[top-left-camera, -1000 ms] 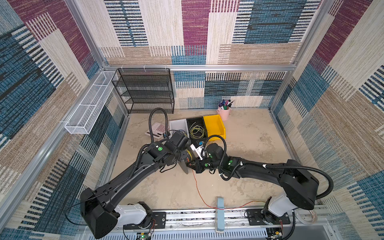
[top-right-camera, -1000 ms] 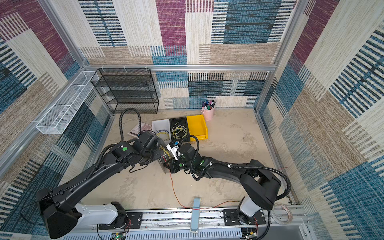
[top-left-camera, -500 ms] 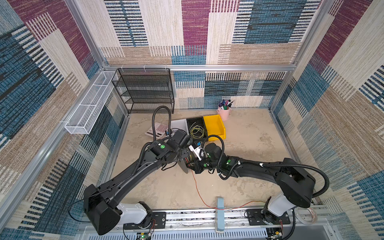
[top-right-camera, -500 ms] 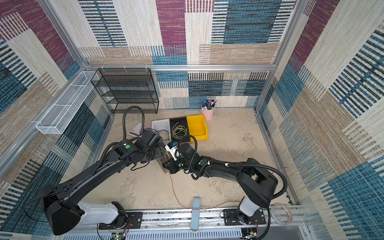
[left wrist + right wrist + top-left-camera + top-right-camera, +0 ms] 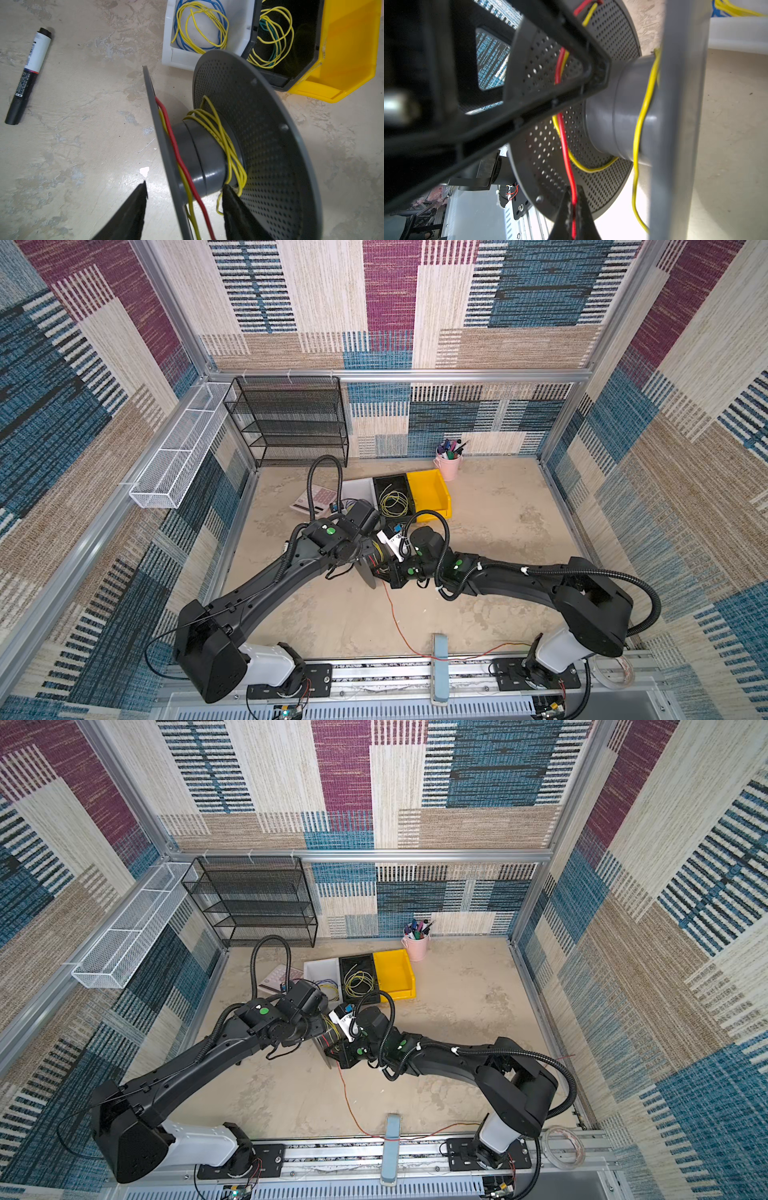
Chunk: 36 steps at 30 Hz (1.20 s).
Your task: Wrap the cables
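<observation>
Little has shifted in the last second: in both top views your left arm edges slightly rightward, meeting the right arm over the grey spool (image 5: 369, 578) at mid-frame. That is likely a regrip, not a winding turn. The red cable (image 5: 398, 624) trails down to the bottom rail, mostly unwound.

In the left wrist view your left gripper (image 5: 185, 186) stands spread astride one flange, with nothing clamped. Yellow wire (image 5: 220, 133) already crowds the hub, and the yellow bin (image 5: 342, 52) sits close at upper right.

In the right wrist view your right gripper (image 5: 573, 199) pinches the red cable at bottom centre. A black frame (image 5: 446, 124) hides the upper left.
</observation>
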Motion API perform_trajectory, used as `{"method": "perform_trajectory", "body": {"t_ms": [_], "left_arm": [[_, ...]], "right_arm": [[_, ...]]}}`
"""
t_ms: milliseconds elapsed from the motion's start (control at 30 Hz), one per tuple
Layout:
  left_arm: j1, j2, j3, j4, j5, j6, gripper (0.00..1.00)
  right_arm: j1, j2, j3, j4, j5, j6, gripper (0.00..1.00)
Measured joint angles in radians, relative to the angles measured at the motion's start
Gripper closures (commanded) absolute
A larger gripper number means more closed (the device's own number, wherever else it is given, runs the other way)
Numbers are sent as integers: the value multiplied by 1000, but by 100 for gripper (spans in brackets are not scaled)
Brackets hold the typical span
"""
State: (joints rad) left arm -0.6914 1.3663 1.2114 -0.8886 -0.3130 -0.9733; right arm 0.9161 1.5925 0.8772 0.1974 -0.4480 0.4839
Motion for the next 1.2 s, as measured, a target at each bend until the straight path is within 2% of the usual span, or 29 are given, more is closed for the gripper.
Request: {"method": "perform_trajectory", "body": {"t_ms": [167,367,800,867,967,1100,1200], "left_arm": [[9,10,-6,17,3,0,47],[15,23,-17,23,5,0,65],[29,22,-30,32,5,0,91],[31,22,-31,27,6,-3,100],[31,19,-32,29,5,0,100],[35,4,-45,27,6,1,100],[47,-18,-52,24,1,2,100]], "right_arm": [[2,13,8,2,-9,-10,100],[7,25,14,6,-16,-14,100],[20,25,24,10,-41,-32,100],[22,26,27,10,-43,-32,100],[23,32,30,14,-53,-32,100],[26,34,34,18,-76,-35,59],[29,11,34,19,-107,-63,47]]}}
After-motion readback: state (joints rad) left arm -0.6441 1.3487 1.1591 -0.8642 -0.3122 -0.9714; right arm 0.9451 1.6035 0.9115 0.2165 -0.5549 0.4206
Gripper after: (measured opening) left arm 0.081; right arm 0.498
